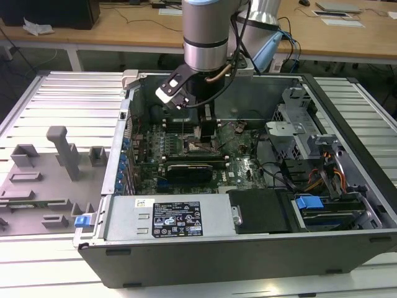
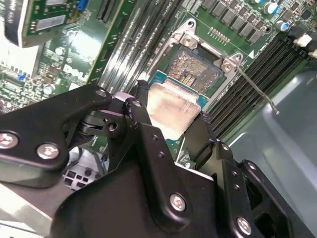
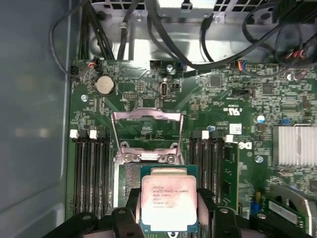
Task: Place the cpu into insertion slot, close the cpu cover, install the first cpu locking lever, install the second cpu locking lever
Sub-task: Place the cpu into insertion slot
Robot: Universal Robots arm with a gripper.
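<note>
Above the slot [image 2: 196, 74], the gripper [image 3: 168, 212] is holding the cpu [image 2: 168, 106].
Its fingers [image 2: 141, 116] are clamping the chip's edges; the cover [image 3: 146, 116] is standing open.

I count one cpu [image 3: 167, 196], pinched between the two fingers [image 3: 130, 203] of my one gripper [image 3: 168, 213]. Beneath it lies one insertion slot [image 2: 195, 67], with one cpu cover [image 3: 146, 116] standing raised at its edge. In the second wrist view I count one thin locking lever [image 2: 255, 89] beside the slot. Two banks of memory slots [image 3: 91, 168] flank the slot, one on each side. The board carries one round coin battery [image 3: 104, 85] and one finned heatsink [image 3: 295, 145]. In the exterior view there is one open computer case [image 1: 248, 261] and two blue tabs [image 1: 84, 221] [image 1: 308, 203].
</note>
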